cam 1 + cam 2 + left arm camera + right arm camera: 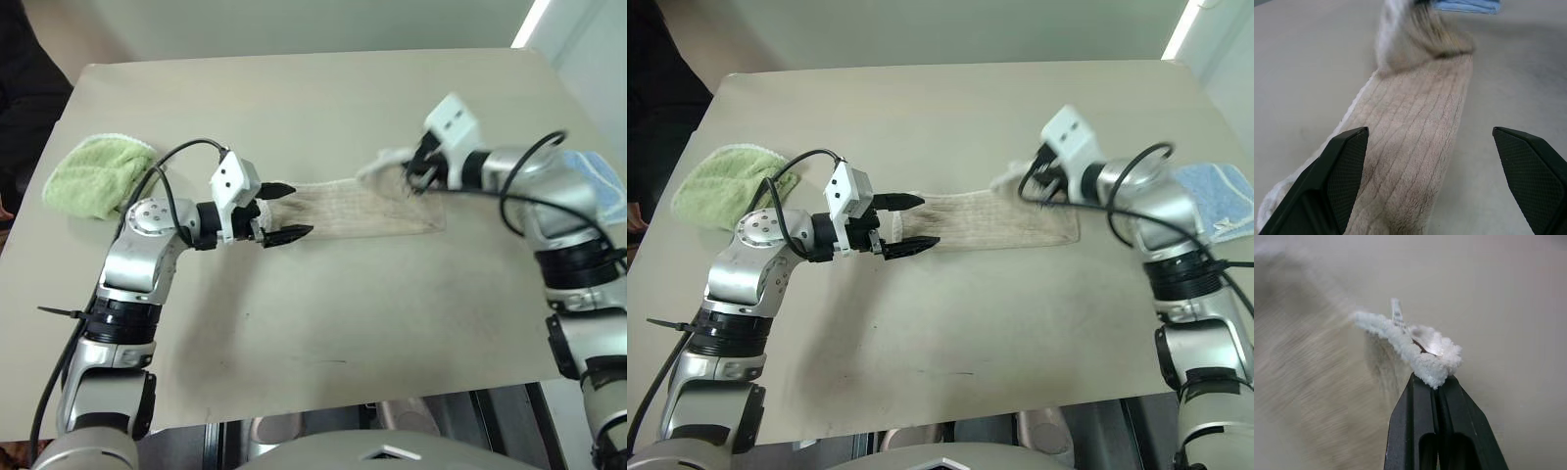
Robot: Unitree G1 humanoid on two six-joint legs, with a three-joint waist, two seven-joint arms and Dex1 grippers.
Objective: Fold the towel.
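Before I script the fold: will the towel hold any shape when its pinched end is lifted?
Probably not. The towel looks floppy: its end bunches and droops at the right gripper, shut on its white edge. It seems light, since a small pinch raises it. Its pile may drag on the table.

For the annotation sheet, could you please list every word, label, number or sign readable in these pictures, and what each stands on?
No text can be read anywhere.
Small tag at the white edge of the towel, pinched in the shut right gripper: too small and blurred to read.
Light-green cloth, light-blue cloth, table and the open left gripper: no lettering visible.
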